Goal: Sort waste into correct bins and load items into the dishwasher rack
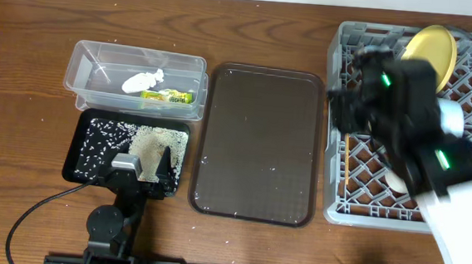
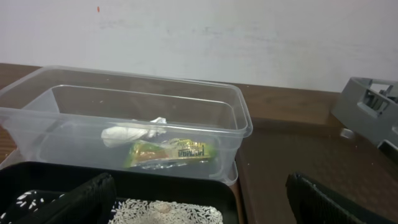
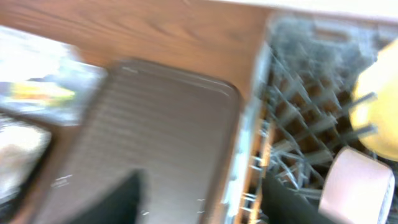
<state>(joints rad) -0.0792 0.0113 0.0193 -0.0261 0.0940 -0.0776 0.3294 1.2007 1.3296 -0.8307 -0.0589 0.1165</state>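
Although blurred in its own wrist view, reads as wide open: right gripper [image 3: 202,193], fingers spread, nothing held between them; hovers right of the brown serving tray [image 1: 260,142], over the left side of the grey dishwasher rack [image 1: 363,216]; rack just beside the serving tray's right edge, cannot tell whether touching. Inside the rack, far right of the serving tray and toward the back: round yellow plate [image 1: 432,47], standing on edge among the pegs; nearer the front, a small white cup [image 1: 398,182], partly hidden under the right arm [image 1: 456,206]; along the rack's side closest to the serving tray, thin wooden chopsticks [image 1: 346,160], lying lengthwise.

Left of the serving tray, at the back: clear plastic tub [image 1: 87,63], holding the crumpled white tissue [image 1: 139,82] and the green-and-yellow snack wrapper [image 1: 168,96] side by side; left of the serving tray, at the front: shallow black tray [image 1: 72,170], just beside the tub, carrying loose white rice grains [image 1: 98,143] on the half farther from the serving tray and beige crumbs [image 1: 148,145] on the half nearer it. Over the black tray's front edge: left gripper [image 1: 143,169], fingers wide apart, gripping nothing; confirmed by the left wrist view, with one dark finger at each lower corner and the tub straight ahead. On the serving tray itself: a few white specks [image 1: 277,170], scattered.
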